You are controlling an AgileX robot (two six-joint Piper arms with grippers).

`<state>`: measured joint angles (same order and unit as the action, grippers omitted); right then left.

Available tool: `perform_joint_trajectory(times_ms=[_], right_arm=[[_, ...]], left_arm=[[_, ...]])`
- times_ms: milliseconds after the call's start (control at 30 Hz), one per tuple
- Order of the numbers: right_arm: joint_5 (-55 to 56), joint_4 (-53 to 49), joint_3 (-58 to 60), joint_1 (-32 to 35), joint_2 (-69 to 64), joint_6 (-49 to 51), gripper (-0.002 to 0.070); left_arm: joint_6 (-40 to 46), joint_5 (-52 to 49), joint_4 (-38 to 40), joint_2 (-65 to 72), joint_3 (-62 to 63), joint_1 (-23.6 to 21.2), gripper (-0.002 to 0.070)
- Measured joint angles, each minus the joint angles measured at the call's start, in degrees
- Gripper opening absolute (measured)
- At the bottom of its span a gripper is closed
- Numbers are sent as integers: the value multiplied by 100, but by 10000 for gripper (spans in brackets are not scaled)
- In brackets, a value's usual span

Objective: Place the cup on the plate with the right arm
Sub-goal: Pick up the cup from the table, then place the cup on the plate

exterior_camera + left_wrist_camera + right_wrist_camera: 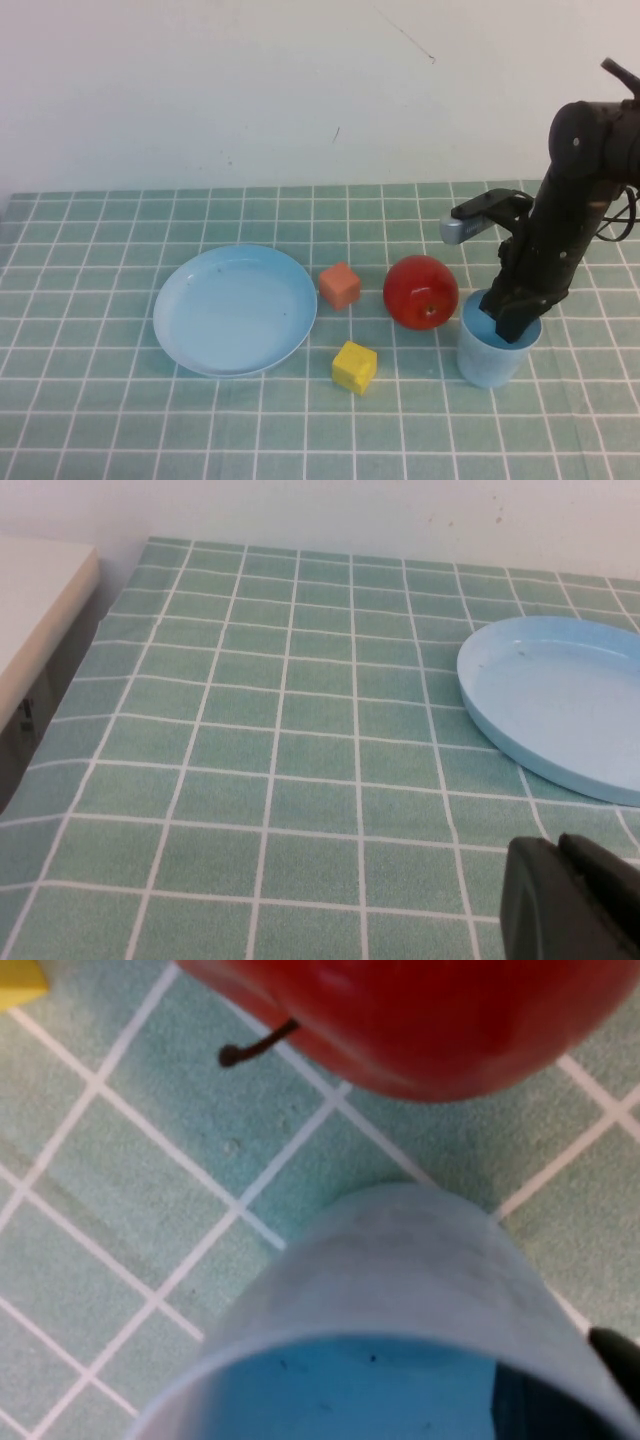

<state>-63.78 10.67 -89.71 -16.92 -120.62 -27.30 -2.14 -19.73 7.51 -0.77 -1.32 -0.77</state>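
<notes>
The light blue cup stands upright on the green checked cloth at the right, just right of the red apple. My right gripper reaches down onto the cup's rim from above. In the right wrist view one dark finger is inside the cup and the other outside, pinching its wall; the right gripper is shut on it. The light blue plate lies empty at the left. My left gripper is shut and empty, well above the cloth near the plate; it is out of the high view.
An orange cube and a yellow cube lie between the plate and the apple. The apple sits close beside the cup. A pale wall runs along the back. A beige ledge is off the table's left edge.
</notes>
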Motion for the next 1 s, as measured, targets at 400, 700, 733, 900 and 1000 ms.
perform_joint_trajectory(times_ms=[400, 700, 733, 900, 1000], right_arm=[[-456, -22, -883, 0, 418, -11, 20], [-669, 148, -2611, -330, 543, 164, 20], [-678, 175, -2765, -460, 530, 177, 20], [-699, 278, -3308, -1223, 248, 177, 20], [-710, 290, -3505, -1662, -114, 177, 20]], left_arm=[[0, 0, 0, 0, 0, 0, -3], [0, 0, 0, 0, 0, 0, -3], [0, 0, 0, 0, 0, 0, -3], [0, 0, 0, 0, 0, 0, -3], [0, 0, 0, 0, 0, 0, -3]])
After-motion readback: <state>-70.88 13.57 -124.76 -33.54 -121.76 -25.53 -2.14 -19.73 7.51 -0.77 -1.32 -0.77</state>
